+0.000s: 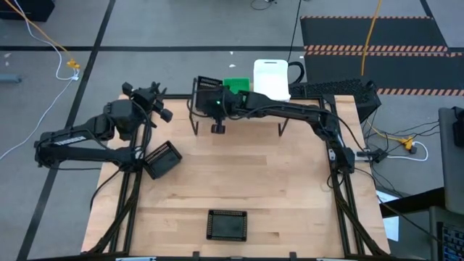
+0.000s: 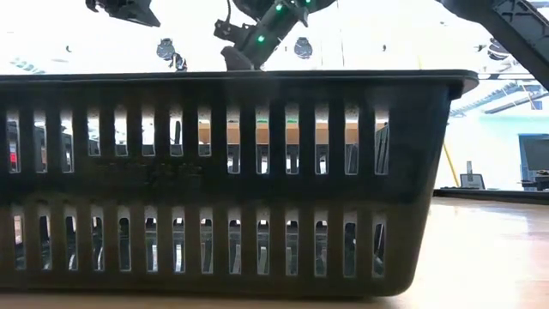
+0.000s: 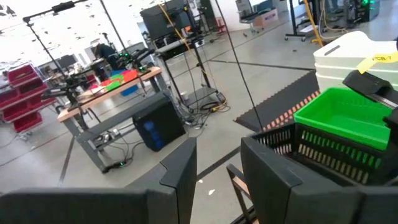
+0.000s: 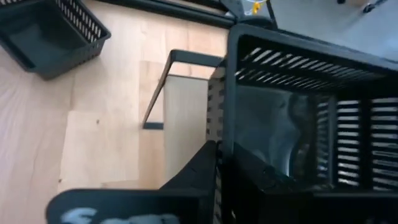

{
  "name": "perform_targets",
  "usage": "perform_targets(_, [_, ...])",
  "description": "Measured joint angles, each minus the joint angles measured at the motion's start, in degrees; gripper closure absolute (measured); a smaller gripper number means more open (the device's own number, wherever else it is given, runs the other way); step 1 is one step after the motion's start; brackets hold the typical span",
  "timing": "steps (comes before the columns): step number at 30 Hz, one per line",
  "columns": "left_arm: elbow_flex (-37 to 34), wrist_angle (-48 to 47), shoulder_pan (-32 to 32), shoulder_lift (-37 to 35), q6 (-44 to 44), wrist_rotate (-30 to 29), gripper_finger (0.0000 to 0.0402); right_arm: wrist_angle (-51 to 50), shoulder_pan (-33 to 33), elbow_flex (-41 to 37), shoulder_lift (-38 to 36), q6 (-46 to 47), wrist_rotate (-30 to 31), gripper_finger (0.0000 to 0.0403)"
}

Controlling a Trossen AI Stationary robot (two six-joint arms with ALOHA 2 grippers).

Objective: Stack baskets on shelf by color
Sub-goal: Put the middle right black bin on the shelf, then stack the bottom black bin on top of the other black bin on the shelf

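Wooden bench (image 1: 239, 181) below, shelf (image 1: 217, 123) at the far edge. Right pincer (image 1: 210, 93) clamped on the rim of a black basket (image 1: 206, 90), poised over the shelf's left end beside the green stack (image 1: 235, 85) and white stack (image 1: 271, 78). Best lowered level and square before release. Left pincer (image 1: 145, 98) raised, fingers (image 3: 180, 168) apart (two more black baskets waiting on the bench).

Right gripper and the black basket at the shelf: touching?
Touching. In the right wrist view, the right gripper has its fingers clamped over the wall of the black basket, held tilted above the shelf.
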Motion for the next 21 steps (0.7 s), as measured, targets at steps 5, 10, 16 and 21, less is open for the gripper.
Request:
perform_targets(5, [0.0,0.0,0.3,0.0,-0.1,0.1,0.0275,0.5,-0.1,-2.0,0.1,0.4,0.0,0.0359])
perform_targets(10, [0.0,0.0,0.3,0.0,-0.1,0.2,0.0275,2.8,-0.1,-2.0,-0.1,0.0,0.0,0.0333])
perform_targets(16, [0.0,-1.9,0.3,0.0,-0.2,0.2,0.0275,0.1,1.3,-2.0,-5.9,0.5,-0.1,0.0284])
perform_targets(21, [0.0,-6.2,0.3,0.0,-0.8,0.5,0.0275,-8.2,5.2,-5.2,-13.1,4.9,-3.5,0.0265])
